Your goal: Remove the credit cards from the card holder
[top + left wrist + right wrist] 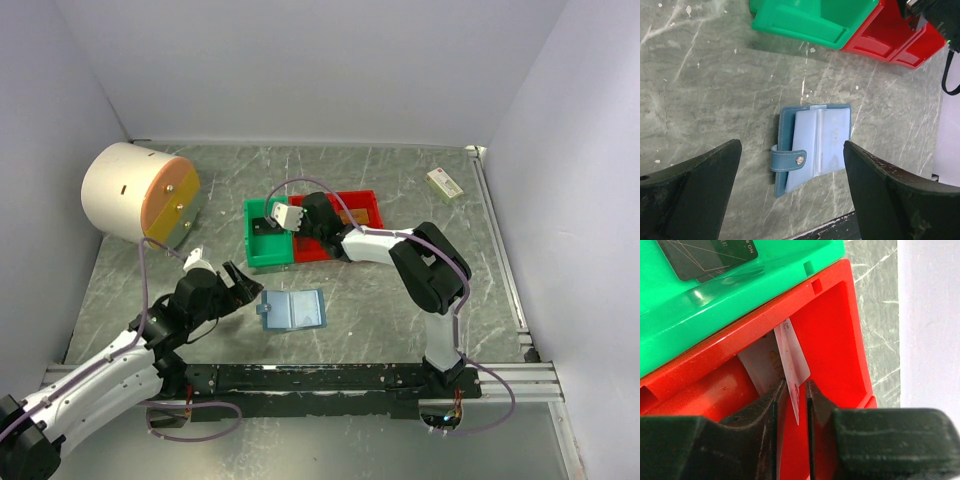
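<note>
right claw (796, 385) astride a white card (792, 355) in red bin (840, 330) — card holder (293, 310) open

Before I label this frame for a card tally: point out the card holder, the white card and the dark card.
card holder (822, 135), left wrist view, on its pale inner sleeve.
white card (796, 362), right wrist view, on its flat face.
dark card (705, 257), right wrist view, on its middle.

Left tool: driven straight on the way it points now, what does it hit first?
The card holder, lying open on the table right between the spread fingers of the left tool in the wrist view, with nothing in front of it. How far off it is, I cannot tell.
</note>
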### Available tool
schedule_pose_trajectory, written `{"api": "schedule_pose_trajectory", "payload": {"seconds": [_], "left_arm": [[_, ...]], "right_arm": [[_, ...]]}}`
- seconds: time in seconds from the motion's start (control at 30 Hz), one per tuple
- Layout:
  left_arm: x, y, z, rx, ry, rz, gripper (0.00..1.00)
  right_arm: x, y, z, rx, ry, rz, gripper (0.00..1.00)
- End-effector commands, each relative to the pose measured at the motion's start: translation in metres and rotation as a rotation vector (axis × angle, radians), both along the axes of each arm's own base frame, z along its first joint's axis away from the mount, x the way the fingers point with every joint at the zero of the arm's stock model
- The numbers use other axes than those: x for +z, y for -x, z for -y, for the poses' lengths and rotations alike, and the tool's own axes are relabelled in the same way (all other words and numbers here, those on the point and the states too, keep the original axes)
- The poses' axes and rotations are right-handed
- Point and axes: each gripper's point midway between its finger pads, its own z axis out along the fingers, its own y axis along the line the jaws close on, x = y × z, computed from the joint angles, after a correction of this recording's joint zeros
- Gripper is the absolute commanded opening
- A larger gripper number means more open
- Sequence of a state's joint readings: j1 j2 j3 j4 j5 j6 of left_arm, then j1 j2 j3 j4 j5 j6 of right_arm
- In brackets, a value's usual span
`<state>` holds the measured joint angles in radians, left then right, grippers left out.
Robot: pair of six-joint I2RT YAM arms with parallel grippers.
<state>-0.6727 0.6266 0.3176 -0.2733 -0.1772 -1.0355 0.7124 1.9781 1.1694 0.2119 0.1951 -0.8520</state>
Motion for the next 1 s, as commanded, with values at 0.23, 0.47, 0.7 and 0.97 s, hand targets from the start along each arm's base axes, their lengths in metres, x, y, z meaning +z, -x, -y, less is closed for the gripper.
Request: {"api": "schedule_pose_trajectory", "payload": {"seconds": [0.23, 0.47, 0.7, 0.97], "left_arm": [[0.001, -0.004, 0.009, -0.027, 0.020, 0.007, 0.94], [0.000, -0.003, 0.010, -0.038, 0.016, 0.003, 0.94], [0.000, -0.003, 0.012, -0.050, 0.021, 0.005, 0.94], [-0.003, -0.002, 0.016, -0.069, 0.021, -0.009, 0.94]], "right_arm": [[0.005, 0.000, 0.008, -0.008, 0.023, 0.007, 0.26], [0.002, 0.006, 0.010, -0.005, 0.018, -0.025, 0.31], [0.004, 0.004, 0.015, -0.029, 0.027, -0.018, 0.38], [0.009, -0.002, 0.018, -0.080, 0.003, 0.019, 0.39]]}}
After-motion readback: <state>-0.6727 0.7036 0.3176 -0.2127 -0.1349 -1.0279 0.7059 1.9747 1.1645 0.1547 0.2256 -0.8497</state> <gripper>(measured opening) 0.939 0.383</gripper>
